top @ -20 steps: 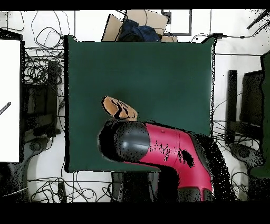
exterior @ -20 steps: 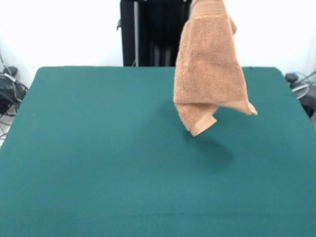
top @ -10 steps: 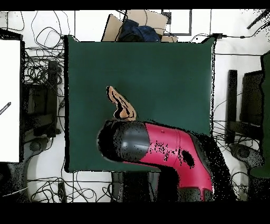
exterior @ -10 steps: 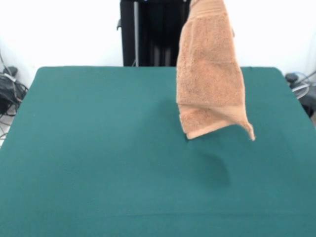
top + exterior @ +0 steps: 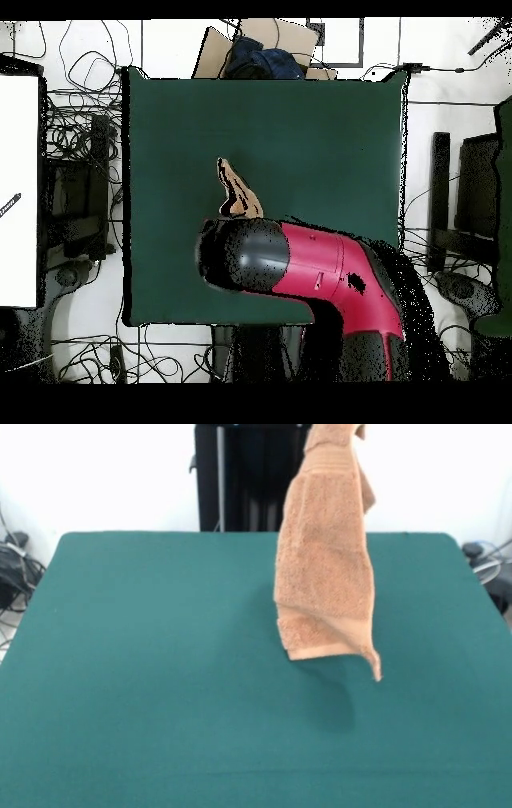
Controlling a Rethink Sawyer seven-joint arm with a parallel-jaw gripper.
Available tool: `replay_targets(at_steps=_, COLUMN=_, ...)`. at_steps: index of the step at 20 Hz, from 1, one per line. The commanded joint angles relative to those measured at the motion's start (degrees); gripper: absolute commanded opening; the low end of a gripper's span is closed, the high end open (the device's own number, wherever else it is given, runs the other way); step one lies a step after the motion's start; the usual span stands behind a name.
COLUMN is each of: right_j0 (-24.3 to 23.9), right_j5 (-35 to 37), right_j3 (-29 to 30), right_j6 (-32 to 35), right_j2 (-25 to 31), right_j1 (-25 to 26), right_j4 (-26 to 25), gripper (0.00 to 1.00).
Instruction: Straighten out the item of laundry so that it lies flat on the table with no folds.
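Towel hangs clear above the counter, top edge out of frame. Pincer closed on the towel, holding it up. We would lower the bottom edge first, then drag sideways to lay it flat.

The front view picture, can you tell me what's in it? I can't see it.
A peach-orange hand towel hangs in the air from above the picture's top edge, over a big dark green table. Its lower edge has a woven band and one corner points down, with its shadow on the table below.
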Motion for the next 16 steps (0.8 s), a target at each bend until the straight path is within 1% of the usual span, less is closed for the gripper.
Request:
replay_targets(at_steps=1, right_j0=-0.93, right_j5=-4.56, right_j3=2.53, right_j6=-4.31, right_j2=5.49, right_j1=2.11, right_j4=-0.57, gripper=0.0)
replay_targets(at_steps=6, right_j0=-0.11, right_j5=-4.02, right_j3=4.21, right_j6=-2.36, right_j2=4.9, right_j1=-0.44, right_j4=-0.22, gripper=0.0)
replay_targets(at_steps=10, right_j0=-1.24, right_j5=-3.33, right_j3=3.88, right_j6=-3.52, right_j2=5.65, right_j1=0.91, right_j4=0.18, gripper=0.0)
replay_targets(at_steps=16, right_j0=-2.3, right_j5=-0.65, right_j3=2.11, right_j6=-4.82, right_j2=6.14, right_j1=2.83, right_j4=-1.23, gripper=0.0)
